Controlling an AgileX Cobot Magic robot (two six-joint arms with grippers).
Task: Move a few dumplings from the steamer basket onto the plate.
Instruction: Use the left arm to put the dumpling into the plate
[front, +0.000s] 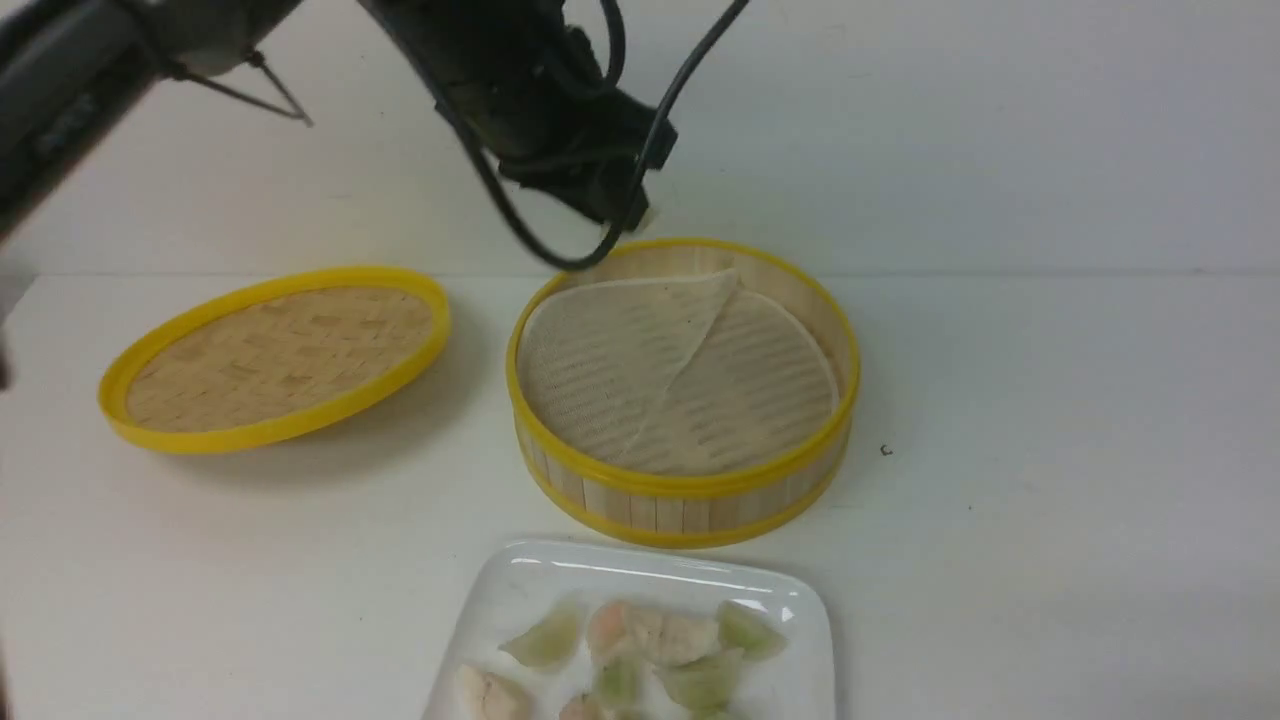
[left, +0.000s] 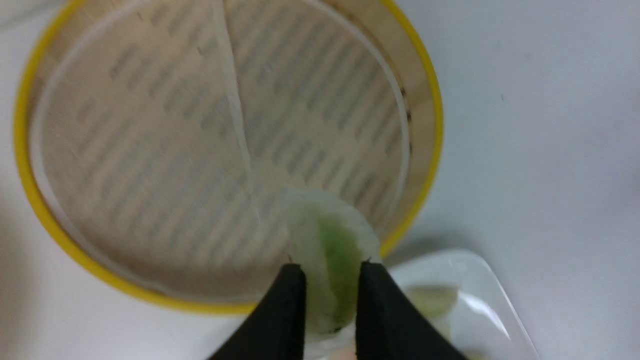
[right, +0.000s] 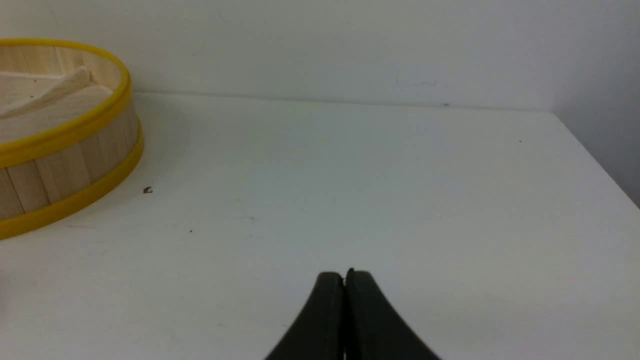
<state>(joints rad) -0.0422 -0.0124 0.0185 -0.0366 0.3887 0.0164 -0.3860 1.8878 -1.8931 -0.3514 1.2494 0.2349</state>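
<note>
Left claw (left: 327, 280) pinches a green dumpling (left: 332, 250) above the empty steamer basket (front: 683, 488) at frame centre, evidently carrying it in from the plate (front: 500, 590) of dumplings (front: 650, 650) at lower centre; right claw (right: 345, 280) pressed together, idle above the surface (right: 400, 200)

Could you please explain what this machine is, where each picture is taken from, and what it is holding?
This is a two-armed robot at a white table. One picture looks forward from between the arms; the other two come from cameras on each wrist. On the table sit a bamboo steamer basket with only its liner inside, its lid to the left, and a white plate carrying several dumplings. The left claw is pinching a green dumpling above the basket's edge, near the plate. The right claw is closed and empty, over bare table.
</note>
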